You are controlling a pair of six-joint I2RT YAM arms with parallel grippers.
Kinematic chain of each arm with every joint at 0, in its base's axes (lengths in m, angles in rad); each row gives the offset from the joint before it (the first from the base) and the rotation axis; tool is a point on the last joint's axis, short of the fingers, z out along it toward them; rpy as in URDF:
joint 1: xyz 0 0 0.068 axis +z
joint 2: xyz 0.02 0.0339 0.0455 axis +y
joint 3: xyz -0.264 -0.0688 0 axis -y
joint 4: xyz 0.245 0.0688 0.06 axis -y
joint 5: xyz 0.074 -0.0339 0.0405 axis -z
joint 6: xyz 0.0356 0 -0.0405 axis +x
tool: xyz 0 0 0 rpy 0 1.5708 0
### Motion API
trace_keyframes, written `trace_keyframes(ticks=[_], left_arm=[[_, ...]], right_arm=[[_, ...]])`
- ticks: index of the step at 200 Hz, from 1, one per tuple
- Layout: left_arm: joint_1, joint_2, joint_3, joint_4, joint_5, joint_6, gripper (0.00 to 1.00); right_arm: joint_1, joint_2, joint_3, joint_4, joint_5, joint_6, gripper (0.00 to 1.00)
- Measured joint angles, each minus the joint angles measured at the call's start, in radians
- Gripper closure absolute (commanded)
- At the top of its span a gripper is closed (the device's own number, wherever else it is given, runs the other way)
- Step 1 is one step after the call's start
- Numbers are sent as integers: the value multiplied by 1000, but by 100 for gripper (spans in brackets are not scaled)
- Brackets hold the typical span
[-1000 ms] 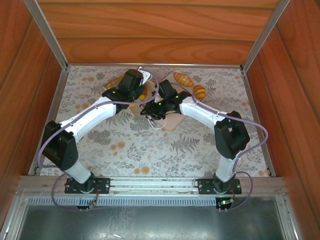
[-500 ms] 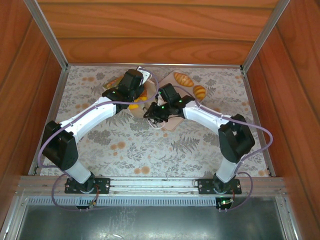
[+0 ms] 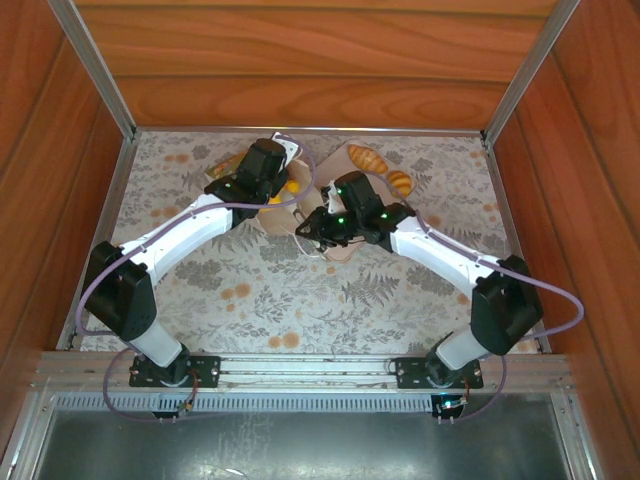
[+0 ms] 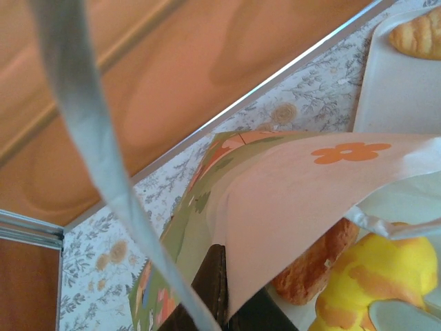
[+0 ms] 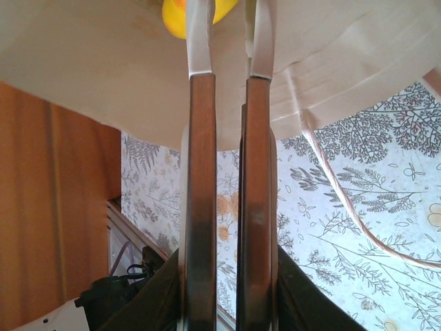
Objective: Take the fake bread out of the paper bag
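My left gripper [image 3: 280,178] is shut on the top edge of the paper bag [image 3: 280,214] and holds it up. In the left wrist view its dark fingers [image 4: 219,289] pinch the bag's wall [image 4: 296,193] below the orange flower logo. Inside the bag lie a brown fake bread [image 4: 313,265] and a yellow one [image 4: 372,276]. My right gripper [image 3: 312,226] holds tongs that reach into the bag's mouth. Its fingers [image 5: 201,172] stand a narrow gap apart. The tongs' white tips are next to the yellow bread [image 5: 173,15]. I cannot tell whether they grip anything.
A flat pink tray [image 3: 342,245] lies right of the bag with two golden breads [image 3: 367,158] [image 3: 399,182] at its far end. The bag's white cord handle [image 4: 89,152] hangs before the left wrist camera. Wooden walls and metal rails enclose the floral table [image 3: 250,290].
The right arm's elbow has swung out to the right, and its gripper has shifted slightly right at the bag's mouth with its jaws narrowing. The left gripper has kept its hold.
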Motion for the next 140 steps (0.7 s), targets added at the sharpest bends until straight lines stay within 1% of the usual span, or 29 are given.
trace_keyframes(ticks=[35, 86, 140], left_arm=[[-1, 0, -11, 19, -12, -6, 100], [-1, 0, -11, 25, -27, -11, 100], [-1, 0, -11, 26, -29, -11, 100]], right_arm=[[0, -98, -33, -34, 21, -53, 70], [0, -249, -40, -171, 38, -137, 70], [0, -420, -76, -331, 121, -185, 69]])
